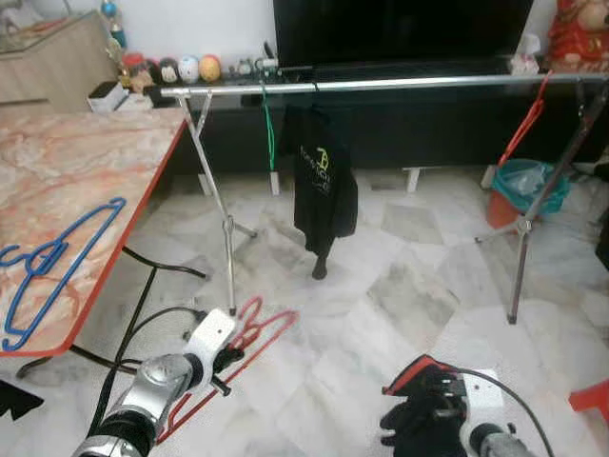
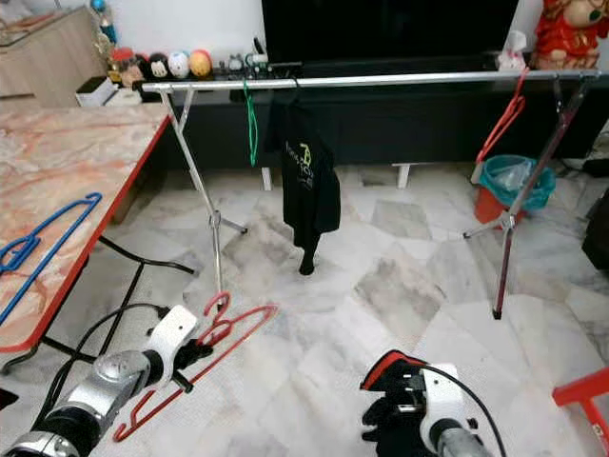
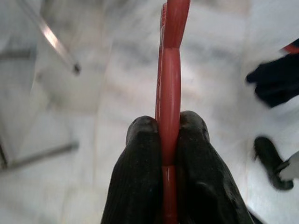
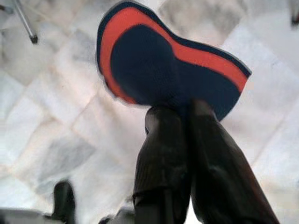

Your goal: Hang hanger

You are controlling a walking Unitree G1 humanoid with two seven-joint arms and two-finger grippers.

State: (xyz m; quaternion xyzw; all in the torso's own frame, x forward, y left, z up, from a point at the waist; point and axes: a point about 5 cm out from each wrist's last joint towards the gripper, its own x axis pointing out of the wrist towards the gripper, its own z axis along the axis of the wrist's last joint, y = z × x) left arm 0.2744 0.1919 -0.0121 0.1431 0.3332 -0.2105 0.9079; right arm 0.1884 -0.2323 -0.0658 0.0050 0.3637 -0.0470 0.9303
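Left gripper (image 3: 169,126) fingers clamp red hanger (image 1: 249,335) low, rail (image 1: 381,84) well above ahead; right gripper (image 4: 189,116) fingers closed on a dark blue and red object.

Head stereo pair looking forward-down, sharing the clothes rail (image 1: 381,84), wrist cameras close along the jaws

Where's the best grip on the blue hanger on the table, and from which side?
Grip the blue hanger on its long straight bar, coming from above with the fingers across it. It lies flat on the marble table, so only a top-down pinch gets around the thin bar; the bar runs clear of the hook loops near the table's edge. The left gripper is occupied by the red hanger.
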